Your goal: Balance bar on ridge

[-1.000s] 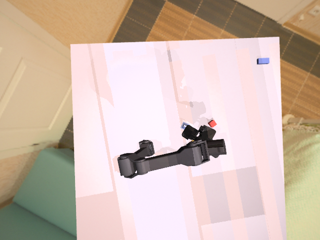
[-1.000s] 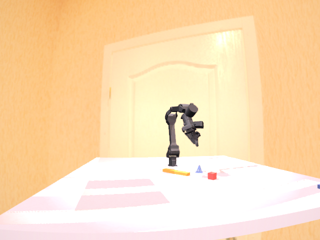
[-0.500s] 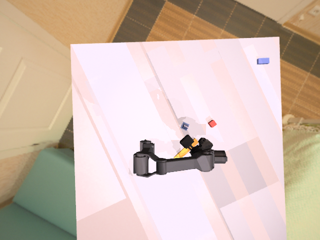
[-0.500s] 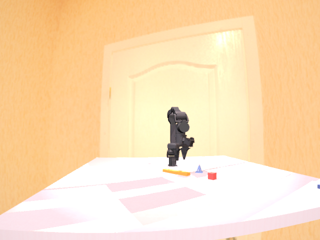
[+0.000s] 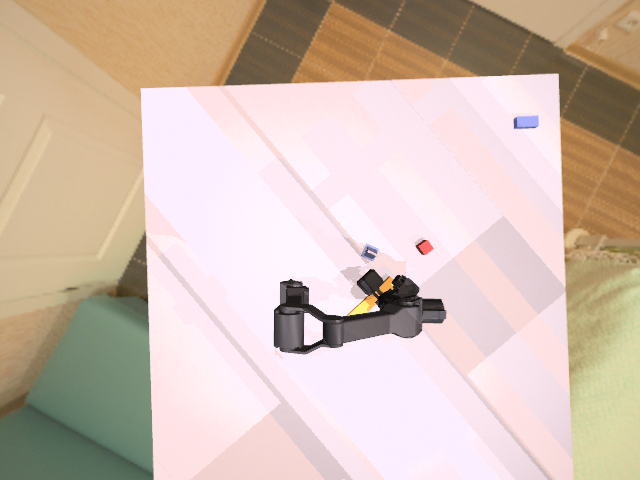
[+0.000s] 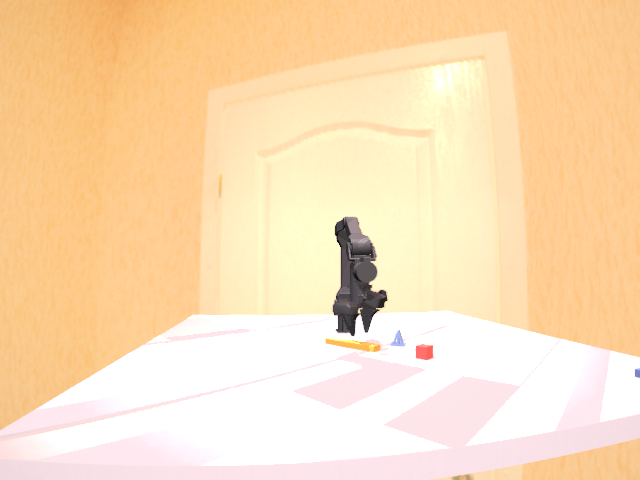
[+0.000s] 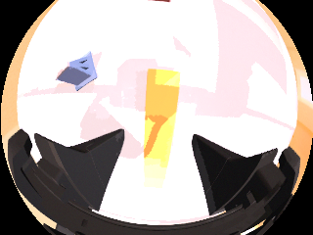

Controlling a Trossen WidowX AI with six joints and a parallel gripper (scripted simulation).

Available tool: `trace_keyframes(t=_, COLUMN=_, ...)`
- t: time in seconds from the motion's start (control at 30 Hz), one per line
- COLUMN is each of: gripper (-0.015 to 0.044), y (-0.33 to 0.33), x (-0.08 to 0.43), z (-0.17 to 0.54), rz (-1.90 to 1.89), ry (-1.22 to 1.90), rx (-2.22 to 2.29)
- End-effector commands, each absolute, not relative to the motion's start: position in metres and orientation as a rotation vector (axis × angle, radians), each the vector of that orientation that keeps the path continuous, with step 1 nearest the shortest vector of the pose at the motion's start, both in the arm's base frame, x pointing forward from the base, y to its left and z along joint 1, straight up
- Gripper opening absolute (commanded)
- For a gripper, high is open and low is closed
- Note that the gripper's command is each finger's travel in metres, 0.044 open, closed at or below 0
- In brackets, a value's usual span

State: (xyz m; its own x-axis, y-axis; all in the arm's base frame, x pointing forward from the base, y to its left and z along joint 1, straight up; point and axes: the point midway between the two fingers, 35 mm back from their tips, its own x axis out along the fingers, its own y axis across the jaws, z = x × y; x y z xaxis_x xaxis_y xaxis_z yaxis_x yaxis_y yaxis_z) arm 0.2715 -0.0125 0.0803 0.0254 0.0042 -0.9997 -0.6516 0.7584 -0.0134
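From above, the arm covers only part of the bar, so most of its orange length shows beside the wrist. In the exterior view, the blue block, far right of the bar, is sliced by the frame edge. The ridge's shape is too small to read from above.
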Motion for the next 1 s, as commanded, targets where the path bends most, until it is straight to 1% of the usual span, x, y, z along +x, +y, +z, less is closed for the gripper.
trace_keyframes(t=0.0, gripper=0.0315, y=-0.014, x=0.271, z=0.072, rz=0.542, ry=1.478, rx=-0.557)
trace_keyframes(t=0.63, gripper=0.0315, y=-0.014, x=0.272, z=0.047, rz=0.542, ry=1.478, rx=-0.557)
trace_keyframes(t=0.97, gripper=0.0315, y=-0.014, x=0.272, z=0.046, rz=0.542, ry=1.478, rx=-0.557)
